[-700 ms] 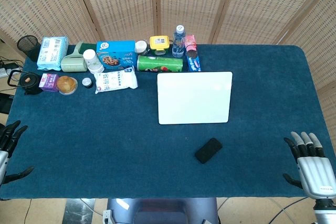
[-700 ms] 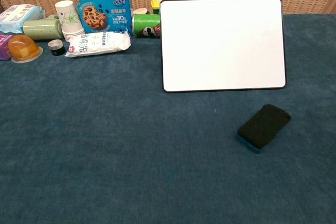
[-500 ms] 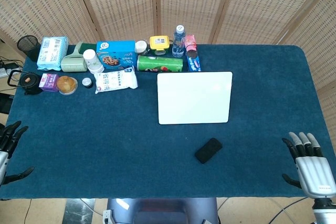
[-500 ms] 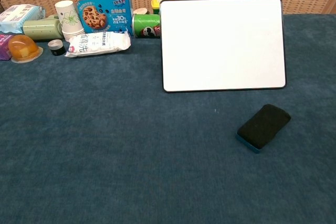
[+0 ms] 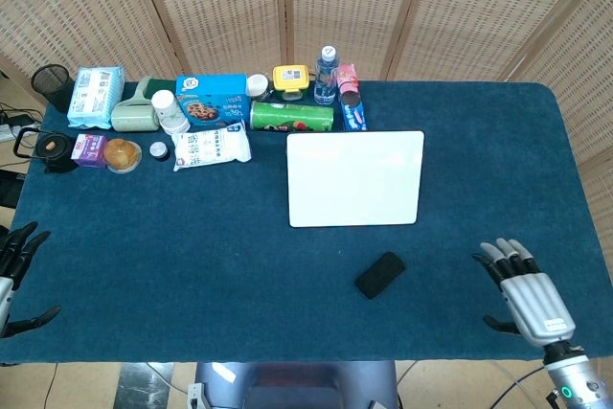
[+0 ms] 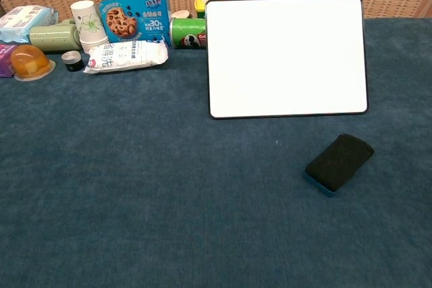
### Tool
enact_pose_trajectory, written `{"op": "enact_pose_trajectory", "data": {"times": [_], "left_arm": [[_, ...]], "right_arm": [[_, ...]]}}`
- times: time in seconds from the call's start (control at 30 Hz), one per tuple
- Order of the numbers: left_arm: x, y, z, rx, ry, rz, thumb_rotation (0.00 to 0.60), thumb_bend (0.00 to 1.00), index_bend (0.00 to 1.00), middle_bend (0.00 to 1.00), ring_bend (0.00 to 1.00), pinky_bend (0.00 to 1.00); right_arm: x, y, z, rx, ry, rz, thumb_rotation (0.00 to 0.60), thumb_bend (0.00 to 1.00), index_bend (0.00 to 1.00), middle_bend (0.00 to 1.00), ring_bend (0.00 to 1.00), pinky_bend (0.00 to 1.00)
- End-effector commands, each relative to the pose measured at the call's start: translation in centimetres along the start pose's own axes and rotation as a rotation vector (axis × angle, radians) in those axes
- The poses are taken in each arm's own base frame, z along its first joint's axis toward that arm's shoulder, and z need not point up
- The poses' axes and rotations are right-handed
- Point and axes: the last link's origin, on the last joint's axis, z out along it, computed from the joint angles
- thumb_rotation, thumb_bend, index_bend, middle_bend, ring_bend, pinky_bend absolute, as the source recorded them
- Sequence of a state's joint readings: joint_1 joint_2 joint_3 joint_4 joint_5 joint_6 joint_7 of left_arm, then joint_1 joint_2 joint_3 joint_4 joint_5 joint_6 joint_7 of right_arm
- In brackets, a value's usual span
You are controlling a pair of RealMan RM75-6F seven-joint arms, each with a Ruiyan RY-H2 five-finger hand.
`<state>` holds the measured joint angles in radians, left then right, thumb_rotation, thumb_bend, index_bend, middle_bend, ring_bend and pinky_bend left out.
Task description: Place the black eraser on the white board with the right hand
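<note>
we are hovering our right hand (image 5: 525, 291) over the blue cloth table (image 5: 192, 265), empty, its fingers spread.

the flat black rectangular eraser (image 5: 380, 275) is lying on the cloth just in front of the white rectangular board (image 5: 354, 177), apart from it and untouched, so we are judging the reach not yet made. our left hand (image 5: 16, 270) is idling at the near left edge, holding nothing, fingers apart, since the task is asking only for the right.

Bright, even, sharp views (soft shadows, no glare or blur).
</note>
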<state>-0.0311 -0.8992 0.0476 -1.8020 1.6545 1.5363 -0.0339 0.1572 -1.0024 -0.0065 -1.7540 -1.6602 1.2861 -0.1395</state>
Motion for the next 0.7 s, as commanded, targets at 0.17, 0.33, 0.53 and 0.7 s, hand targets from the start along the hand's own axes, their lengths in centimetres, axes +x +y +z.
{"op": "enact_pose_trajectory", "data": {"times": [0.17, 0.33, 0.53, 0.7], "left_arm": [[0.1, -0.1, 0.3, 0.023, 0.002, -0.002, 0.6, 0.09, 0.0, 0.0, 0.0, 0.06], [0.0, -0.1, 0.3, 0.026, -0.004, -0.002, 0.6, 0.08, 0.0, 0.0, 0.0, 0.06], [0.5, -0.6, 0.1, 0.032, 0.009, -0.036, 0.6, 0.09, 0.0, 0.0, 0.0, 0.06], [0.7, -0.9, -0.1, 0.028, 0.013, -0.051, 0.6, 0.09, 0.0, 0.0, 0.0, 0.06]], "right_arm": [[-2.2, -3.6, 5.2, 0.296, -0.04, -0.055, 0.6, 0.0, 0.21, 0.18, 0.13, 0.15], [-3.5, -6.1, 7.4, 0.396, -0.056, -0.057, 0.6, 0.0, 0.23, 0.22, 0.16, 0.18], [-5.4, -8.7, 10.3, 0.431, -0.113, -0.087, 0.6, 0.02, 0.25, 0.25, 0.17, 0.22], [-6.3, -9.4, 11.5, 0.436, -0.119, -0.122, 0.6, 0.03, 0.25, 0.25, 0.17, 0.22]]}}
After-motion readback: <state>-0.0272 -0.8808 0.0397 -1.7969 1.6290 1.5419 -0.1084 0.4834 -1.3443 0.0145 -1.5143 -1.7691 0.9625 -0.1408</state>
